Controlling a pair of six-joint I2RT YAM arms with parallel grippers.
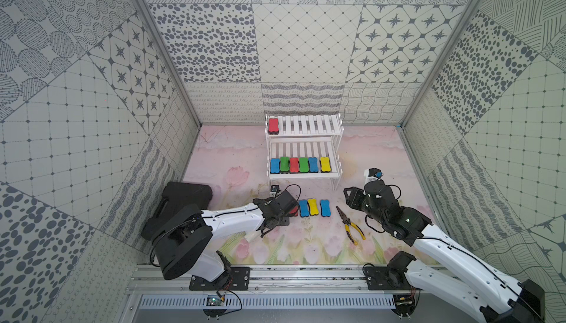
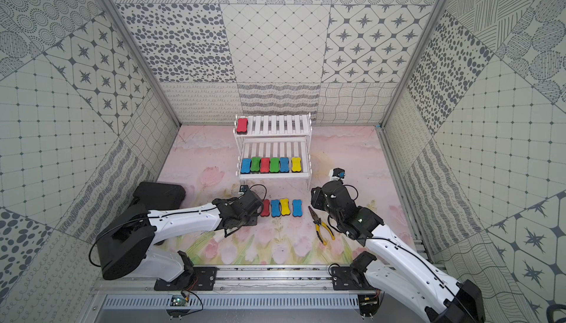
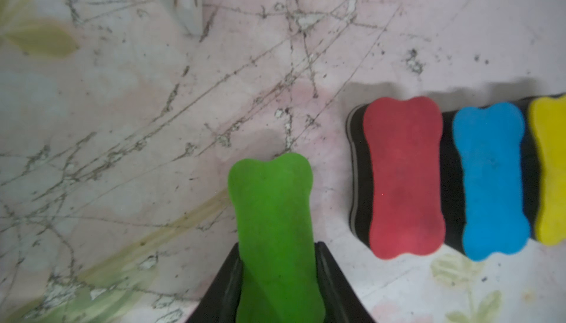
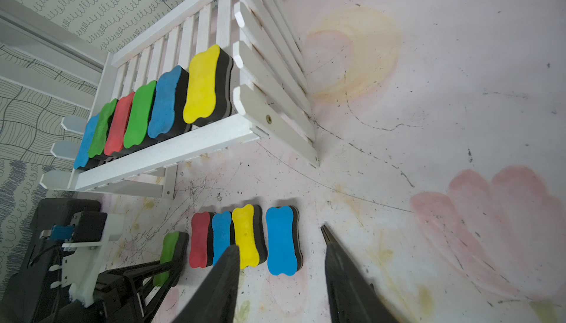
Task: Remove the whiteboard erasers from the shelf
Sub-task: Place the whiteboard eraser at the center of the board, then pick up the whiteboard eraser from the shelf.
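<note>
**Green eraser in the left claw, seven on the shelf**

The shelf [image 1: 303, 176] stands at upper centre in both top views, its back near the far wall. Bare mat [image 1: 226, 159] lies open to its left and right. Lower in the frame, a strip of mat separates its front rail from the floor row [image 1: 313, 207]. That row is red, blue, yellow and blue erasers lying side by side, the first three touching and the last just apart. The pliers [image 1: 349, 224] lie just right of that row, and the black case [image 1: 183, 199] sits by the left wall.

One red eraser [image 1: 273, 125] lies at the left end of the upper tier. The shelf row [image 1: 294, 165] of six (blue, green, red, green, blue, yellow) sits along the lower tier's front edge. All of these lie coloured top up, with their long axes running up-down in the top views, across the rows.

The left gripper [image 3: 277, 245] is clamped on the green eraser [image 3: 274, 202] by its long sides. The eraser's long axis runs out along the fingers, parallel to the red end of the floor row, with a gap of mat between them. Whether its felt touches the mat is unclear. The right gripper [image 4: 279, 236] hovers near the row's right end, fingers partly spread and holding nothing.
</note>
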